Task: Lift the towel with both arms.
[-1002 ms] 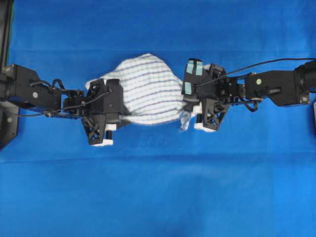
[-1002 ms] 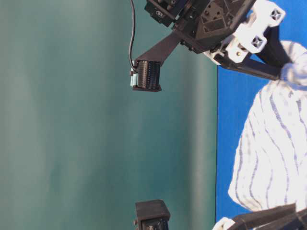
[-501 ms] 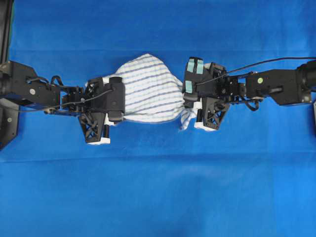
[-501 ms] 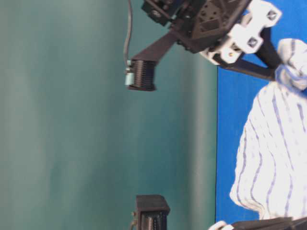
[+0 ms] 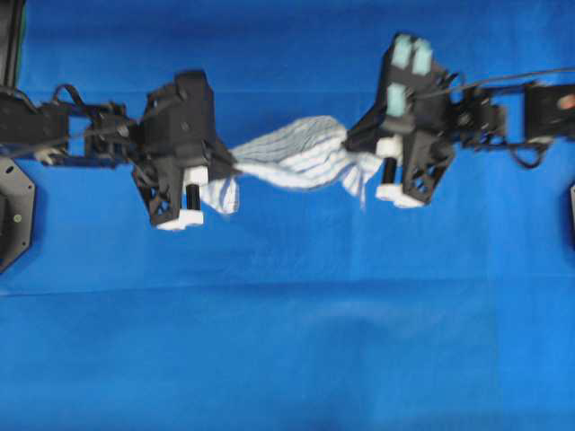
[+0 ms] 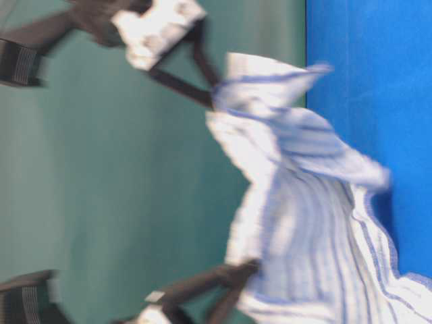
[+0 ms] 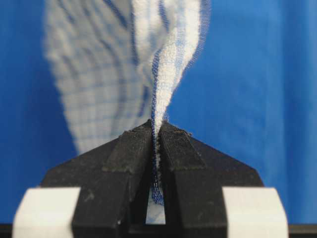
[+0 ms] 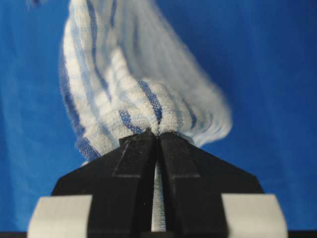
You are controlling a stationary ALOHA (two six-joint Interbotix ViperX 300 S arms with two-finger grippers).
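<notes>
Towel hangs stretched left-right between both grippers, left fingers pinched on one end, right fingers on the other (middle sags toward the blue worktop), so lift evenly.

Blue cloth covers the whole work surface, edge to edge in the overhead view. Saturated royal blue, matte, fine weave. A faint horizontal crease runs across it a little below the middle of the overhead view, with soft ripples nearby.

Lighting even and diffuse; only a soft, darker patch of shadow on the cloth under the middle of the scene.

Table-level view appears rotated a quarter turn: blue surface on the right, plain teal-green backdrop filling the left. Backdrop smooth, unmarked, slightly lighter toward the blue edge.

Left margin of the overhead view: a dark strip beyond the cloth and a black angular mounting plate.
</notes>
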